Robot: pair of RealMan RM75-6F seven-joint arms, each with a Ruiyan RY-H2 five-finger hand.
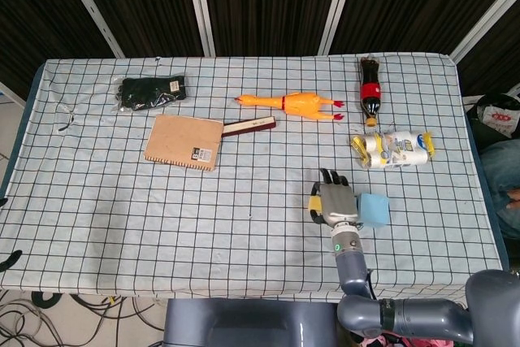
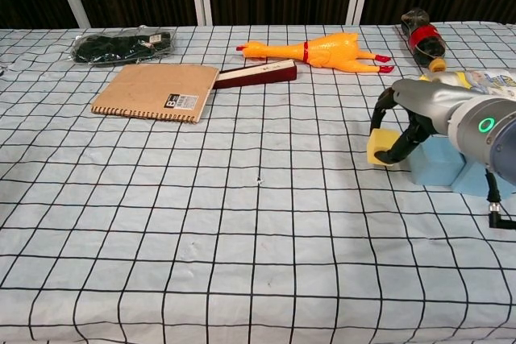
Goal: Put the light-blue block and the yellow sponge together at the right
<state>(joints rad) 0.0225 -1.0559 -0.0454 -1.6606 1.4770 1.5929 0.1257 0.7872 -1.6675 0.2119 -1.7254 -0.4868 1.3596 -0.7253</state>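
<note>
The yellow sponge (image 2: 380,147) is a small, bright block, gripped in the curled fingers of the right hand (image 1: 336,205) just beside the light-blue blocks (image 1: 374,210) at the counter's (image 1: 122,193) right. One sponge and two matte light-blue blocks are visible. The left hand is out of the chest view and just visible at the left edge of the head view.

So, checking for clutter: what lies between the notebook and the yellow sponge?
Only bare checked cloth, in both views: nothing lies between the notebook and the yellow sponge held by the right hand.
</note>
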